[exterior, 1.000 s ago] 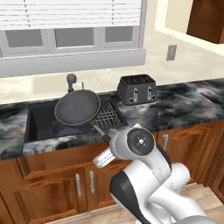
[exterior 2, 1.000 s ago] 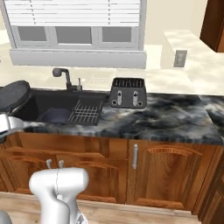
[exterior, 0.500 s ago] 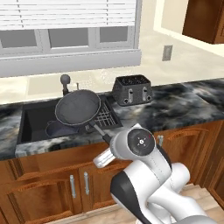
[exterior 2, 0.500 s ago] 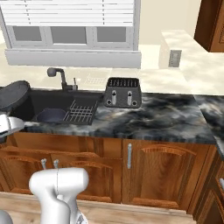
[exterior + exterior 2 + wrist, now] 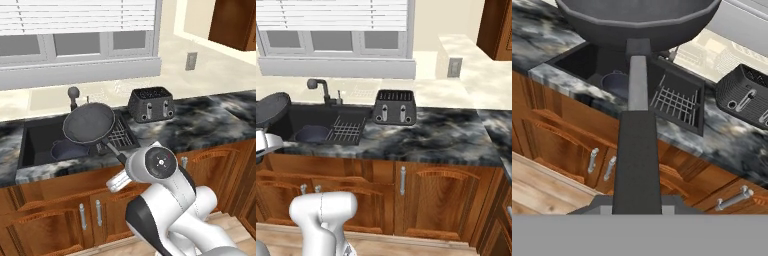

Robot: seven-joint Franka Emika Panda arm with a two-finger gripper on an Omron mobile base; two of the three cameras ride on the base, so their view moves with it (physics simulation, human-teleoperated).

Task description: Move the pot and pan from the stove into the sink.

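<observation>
While clenched on the long handle of the pan (image 5: 88,123) held tilted above the sink (image 5: 35,135), where the pot (image 5: 67,149) already sits, gripper (image 5: 119,181) risk noted: slipping, clanging onto pot or rack (image 5: 121,136).

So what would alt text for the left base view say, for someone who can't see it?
A white robot arm holds a dark grey pan by its long handle, tilted in the air over a dark sink in a marbled counter. A pot sits in the basin, and a black toaster stands to the right.
</observation>
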